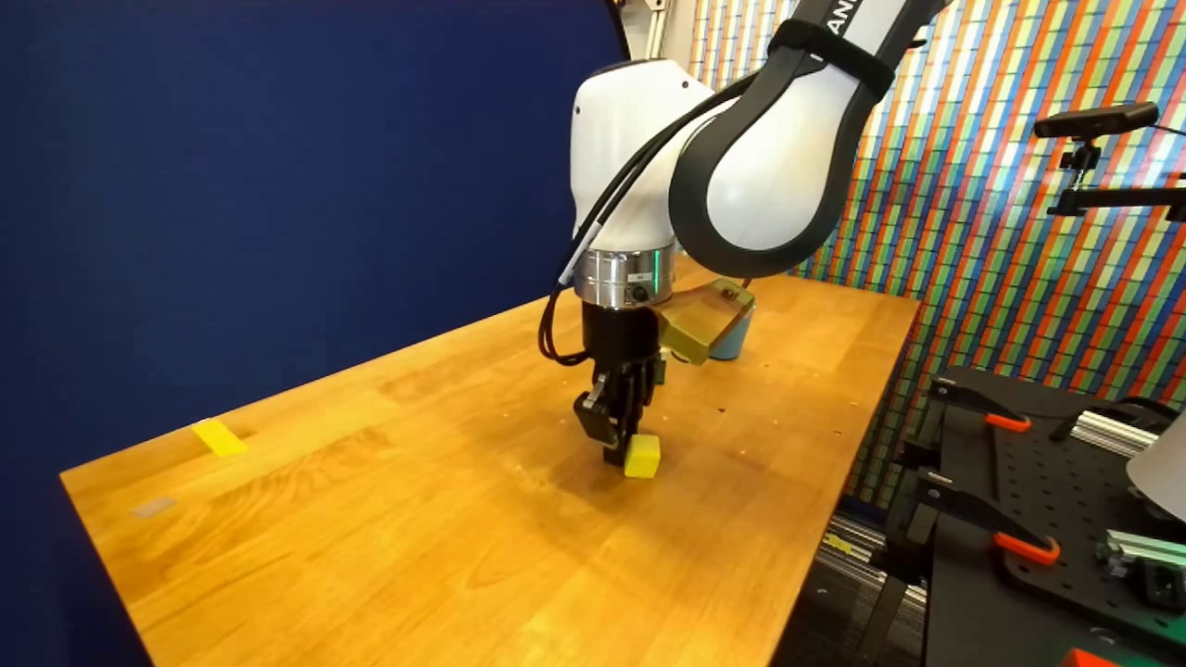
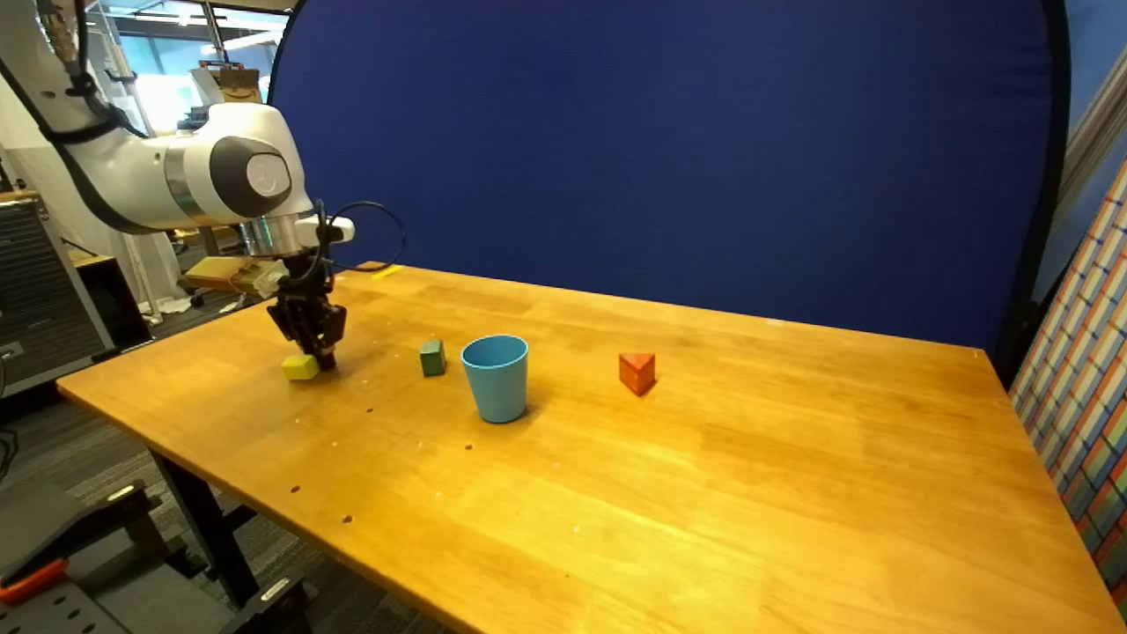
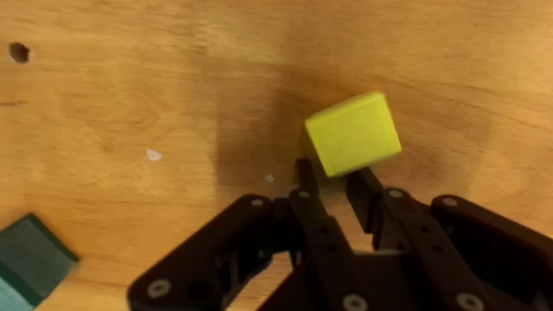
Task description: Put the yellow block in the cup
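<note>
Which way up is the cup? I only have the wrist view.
Observer: Upright; the blue cup stands mouth up in an exterior view.
Operator: Anything past it, going out from the gripper?
Observer: Yes, an orange-red block in an exterior view.
Operator: How low is the gripper?
Observer: Low; its fingertips are about level with the yellow block in both exterior views.

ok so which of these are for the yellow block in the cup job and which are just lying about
For the job:
yellow block, not yet in the cup
cup, standing upright
gripper, right by the yellow block

Just lying about:
green block
red block
yellow strip
</note>
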`<state>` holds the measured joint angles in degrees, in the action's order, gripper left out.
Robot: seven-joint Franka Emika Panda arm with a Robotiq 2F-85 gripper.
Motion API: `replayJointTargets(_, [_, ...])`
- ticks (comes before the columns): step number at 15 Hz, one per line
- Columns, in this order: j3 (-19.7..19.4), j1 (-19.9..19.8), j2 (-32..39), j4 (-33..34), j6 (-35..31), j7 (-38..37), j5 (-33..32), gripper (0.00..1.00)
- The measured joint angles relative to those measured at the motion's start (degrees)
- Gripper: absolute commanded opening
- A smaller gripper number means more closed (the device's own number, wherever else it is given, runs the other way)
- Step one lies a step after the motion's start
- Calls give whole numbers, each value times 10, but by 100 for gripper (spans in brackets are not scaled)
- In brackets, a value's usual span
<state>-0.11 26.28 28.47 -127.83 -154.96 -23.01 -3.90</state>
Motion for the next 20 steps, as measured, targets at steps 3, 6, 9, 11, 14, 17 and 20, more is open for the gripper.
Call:
replayJointTargets(3, [-15,3,-16,-27,6,-46,-5,26])
replayJointTargets(6, [-23,3,-36,-51,15,-79,-5,41])
replayJointTargets(9, [-23,2,-52,-69,19,-98,-5,64])
replayJointTargets(11, [-21,2,-57,-76,18,-106,-5,79])
replayJointTargets(14, [-14,2,-58,-79,17,-112,-5,99])
replayJointTargets(17, [-5,2,-62,-78,17,-117,-5,100])
replayJointTargets(20, [12,2,-66,-72,17,-121,-4,100])
